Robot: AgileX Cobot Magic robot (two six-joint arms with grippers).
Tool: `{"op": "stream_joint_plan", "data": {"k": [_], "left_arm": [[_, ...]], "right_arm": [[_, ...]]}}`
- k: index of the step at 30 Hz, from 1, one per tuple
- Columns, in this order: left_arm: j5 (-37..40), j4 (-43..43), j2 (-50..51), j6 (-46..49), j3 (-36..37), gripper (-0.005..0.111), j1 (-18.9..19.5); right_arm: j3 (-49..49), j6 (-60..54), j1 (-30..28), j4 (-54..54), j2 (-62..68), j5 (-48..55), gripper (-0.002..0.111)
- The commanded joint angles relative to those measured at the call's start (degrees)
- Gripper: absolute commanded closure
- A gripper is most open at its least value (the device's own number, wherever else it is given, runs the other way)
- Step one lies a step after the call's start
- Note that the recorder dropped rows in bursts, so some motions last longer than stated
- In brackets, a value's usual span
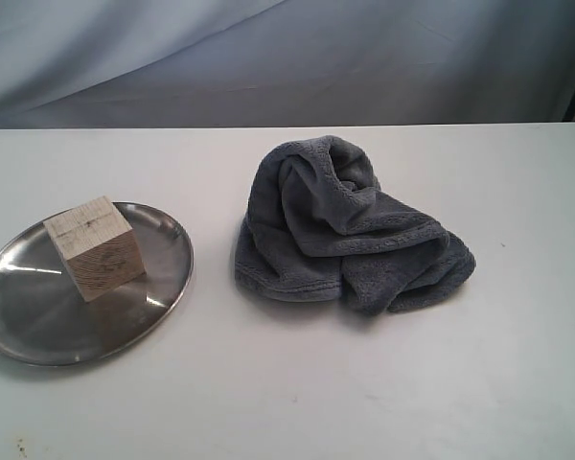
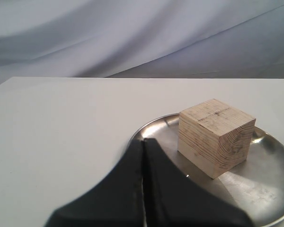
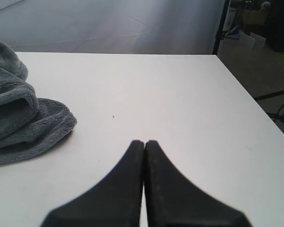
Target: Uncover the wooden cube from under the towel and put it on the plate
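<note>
The wooden cube (image 1: 94, 247) was seen on the plate (image 1: 38, 307), the towel (image 1: 345, 230) apart; the left gripper (image 2: 143, 142) and right gripper (image 3: 144, 142), shown only in wrist views, appeared pressed together.

Left gripper (image 2: 143, 142) and right gripper (image 3: 144, 143), both fully closed, empty.

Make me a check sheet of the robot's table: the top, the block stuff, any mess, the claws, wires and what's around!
Surface: white table, a few tiny dark specks.
Job's things: wooden cube sits on the plate; towel lies crumpled on the table, apart from the plate.
Clutter: nothing seen.
Grippers: left gripper shut, empty, near the plate's rim; right gripper shut, empty, beside the towel.
Cables: nothing seen.
Surroundings: grey backdrop cloth; dark stand past the table's edge.
</note>
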Motion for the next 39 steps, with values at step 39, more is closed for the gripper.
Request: {"op": "stream_joint_plan", "data": {"k": [39], "left_arm": [[-0.8,0.1,-0.1,-0.2,0.0,0.107,0.2]], "right_arm": [[0.2,1.2,0.2,0.9,-0.3,-0.2,0.108]]}}
